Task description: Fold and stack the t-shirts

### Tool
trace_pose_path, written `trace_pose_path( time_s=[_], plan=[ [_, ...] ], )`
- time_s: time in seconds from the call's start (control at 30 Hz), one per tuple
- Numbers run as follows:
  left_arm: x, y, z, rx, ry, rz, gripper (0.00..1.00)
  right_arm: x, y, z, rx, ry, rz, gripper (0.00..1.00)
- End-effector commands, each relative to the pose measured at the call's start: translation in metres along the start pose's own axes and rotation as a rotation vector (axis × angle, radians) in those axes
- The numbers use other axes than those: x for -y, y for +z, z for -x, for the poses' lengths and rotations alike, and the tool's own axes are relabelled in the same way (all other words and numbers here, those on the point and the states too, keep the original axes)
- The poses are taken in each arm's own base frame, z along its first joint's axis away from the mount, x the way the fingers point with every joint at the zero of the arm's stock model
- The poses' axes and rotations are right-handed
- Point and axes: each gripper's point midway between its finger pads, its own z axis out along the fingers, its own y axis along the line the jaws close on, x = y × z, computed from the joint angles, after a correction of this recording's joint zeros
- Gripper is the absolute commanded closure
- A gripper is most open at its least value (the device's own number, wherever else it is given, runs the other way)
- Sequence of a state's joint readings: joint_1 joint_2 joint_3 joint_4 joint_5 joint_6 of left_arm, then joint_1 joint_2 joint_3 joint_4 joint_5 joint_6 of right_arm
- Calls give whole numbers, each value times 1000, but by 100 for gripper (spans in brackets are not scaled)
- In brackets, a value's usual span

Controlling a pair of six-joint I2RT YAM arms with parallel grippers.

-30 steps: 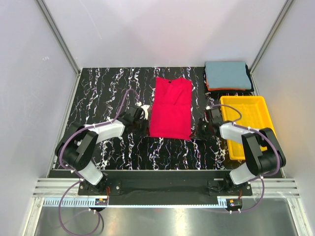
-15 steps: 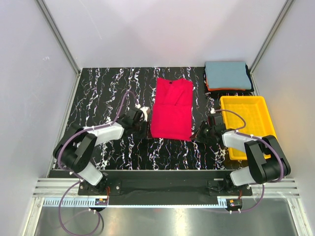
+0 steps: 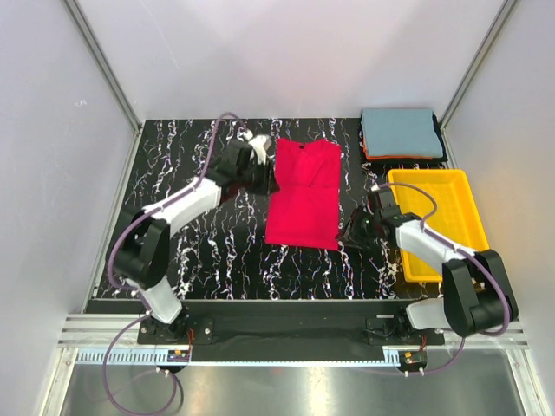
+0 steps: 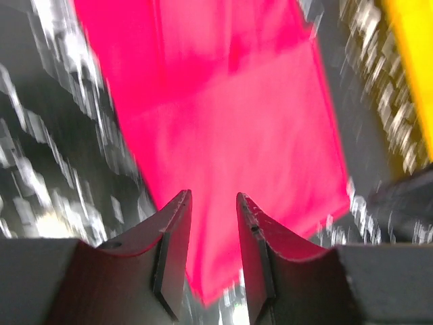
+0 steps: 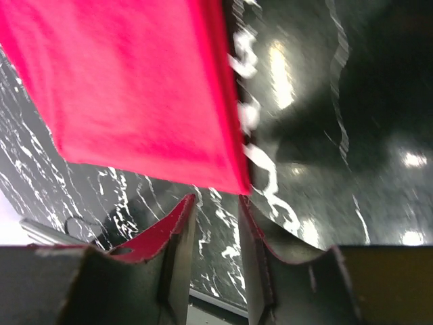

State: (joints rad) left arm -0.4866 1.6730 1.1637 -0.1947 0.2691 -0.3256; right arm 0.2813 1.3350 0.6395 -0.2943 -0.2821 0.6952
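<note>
A bright red t-shirt (image 3: 302, 195) lies flat on the black marbled table, folded into a long strip with its collar at the far end. My left gripper (image 3: 263, 165) hovers by the middle of its left edge, jaws open; in the left wrist view the red cloth (image 4: 223, 101) shows through the gap of the gripper (image 4: 213, 203), nothing pinched. My right gripper (image 3: 351, 236) sits at the shirt's near right corner. In the right wrist view that red corner (image 5: 135, 81) lies just ahead of the open gripper (image 5: 216, 203). A grey-blue t-shirt (image 3: 399, 130) tops a folded stack at the back right, orange and dark edges (image 3: 403, 157) beneath.
A yellow plastic tray (image 3: 434, 221) stands along the right side, partly under my right arm, and shows at the left wrist view's right edge (image 4: 413, 54). White walls with metal posts close in the table on three sides.
Both grippers have gone from shut to open. My left arm has swung from the shirt's near left edge up to the middle of its left edge. The right gripper has shifted slightly toward the near right corner.
</note>
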Motion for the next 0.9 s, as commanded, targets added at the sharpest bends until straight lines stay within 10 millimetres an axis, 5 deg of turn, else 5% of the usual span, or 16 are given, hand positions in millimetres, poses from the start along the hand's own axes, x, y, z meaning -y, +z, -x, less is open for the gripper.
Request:
trace_pose_path(
  time_s=[0.0, 0.2, 0.47, 0.87],
  plan=[
    [7, 26, 53, 50, 81, -109, 63, -7, 6, 2, -65, -80, 11, 61],
    [-4, 68, 91, 40, 44, -201, 66, -9, 7, 13, -80, -128, -30, 61],
    [-43, 124, 87, 0, -153, -214, 90, -8, 12, 17, -95, -117, -60, 60],
    [-79, 157, 58, -67, -282, -165, 89, -1, 28, 20, -125, -131, -92, 63]
  ],
)
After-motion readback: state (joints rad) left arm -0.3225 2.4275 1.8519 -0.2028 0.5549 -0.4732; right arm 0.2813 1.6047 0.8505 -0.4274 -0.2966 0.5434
